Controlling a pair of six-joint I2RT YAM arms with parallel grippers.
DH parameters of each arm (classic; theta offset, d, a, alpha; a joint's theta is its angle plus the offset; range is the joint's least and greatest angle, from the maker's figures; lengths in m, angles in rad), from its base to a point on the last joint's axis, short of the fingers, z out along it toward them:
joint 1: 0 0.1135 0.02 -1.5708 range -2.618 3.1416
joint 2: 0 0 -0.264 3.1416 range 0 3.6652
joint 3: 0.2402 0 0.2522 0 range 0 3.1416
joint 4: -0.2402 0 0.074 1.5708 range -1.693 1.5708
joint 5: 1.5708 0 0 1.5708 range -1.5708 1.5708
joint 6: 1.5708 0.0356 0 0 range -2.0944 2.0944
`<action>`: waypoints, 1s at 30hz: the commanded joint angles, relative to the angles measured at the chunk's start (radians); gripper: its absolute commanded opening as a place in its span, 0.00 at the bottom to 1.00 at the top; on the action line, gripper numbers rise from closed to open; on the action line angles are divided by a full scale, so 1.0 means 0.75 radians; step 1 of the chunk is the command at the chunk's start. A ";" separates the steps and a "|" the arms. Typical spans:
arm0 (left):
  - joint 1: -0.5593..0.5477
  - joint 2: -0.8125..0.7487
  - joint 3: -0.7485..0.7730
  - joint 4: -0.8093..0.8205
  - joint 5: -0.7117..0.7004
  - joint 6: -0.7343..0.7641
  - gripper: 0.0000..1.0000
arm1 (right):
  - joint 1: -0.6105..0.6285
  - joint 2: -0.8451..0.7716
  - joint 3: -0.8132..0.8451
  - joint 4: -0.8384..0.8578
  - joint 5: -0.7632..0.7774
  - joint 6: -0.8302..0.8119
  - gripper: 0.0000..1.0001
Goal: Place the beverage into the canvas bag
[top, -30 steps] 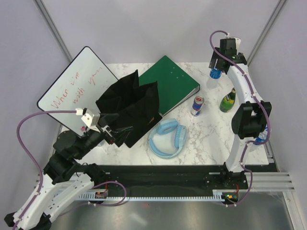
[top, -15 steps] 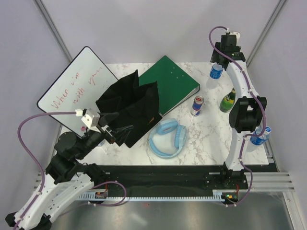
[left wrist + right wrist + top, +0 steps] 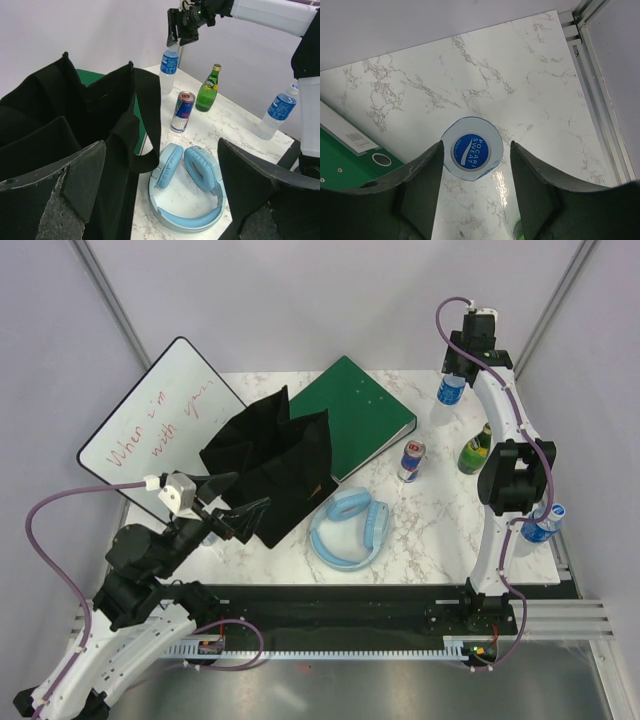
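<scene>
A Pocari Sweat bottle stands upright at the back right of the marble table. My right gripper is tilted over it, closing, with one jaw on each side of the blue cap and not touching it. The left wrist view also shows this gripper just over the bottle. The black canvas bag stands open at the middle left. My left gripper is open and empty at the bag's near left side, next to its soft wall.
A Red Bull can and a green glass bottle stand right of centre. A second water bottle is at the right edge. Blue headphones lie in front. A green binder lies behind the bag, and a whiteboard leans at the left.
My right gripper has moved sideways over the bottle's cap and begun to close. My left gripper has drawn back a little to the near left of the bag.
</scene>
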 commanded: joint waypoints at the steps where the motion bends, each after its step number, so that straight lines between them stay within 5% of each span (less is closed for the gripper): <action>1: -0.006 -0.006 -0.008 0.055 -0.020 0.052 1.00 | -0.006 0.029 0.050 0.045 -0.071 -0.026 0.63; 14: -0.006 -0.020 -0.011 0.055 -0.034 0.062 1.00 | -0.008 0.062 0.072 0.075 -0.096 -0.065 0.56; 23: -0.006 -0.024 -0.015 0.057 -0.038 0.067 1.00 | -0.006 0.001 0.041 0.075 -0.053 -0.075 0.32; 27: -0.006 -0.026 -0.015 0.055 -0.038 0.067 1.00 | -0.006 -0.018 0.039 0.061 -0.029 -0.077 0.00; 30: -0.006 -0.030 -0.021 0.057 -0.038 0.069 1.00 | -0.006 -0.040 0.039 0.053 -0.022 -0.077 0.00</action>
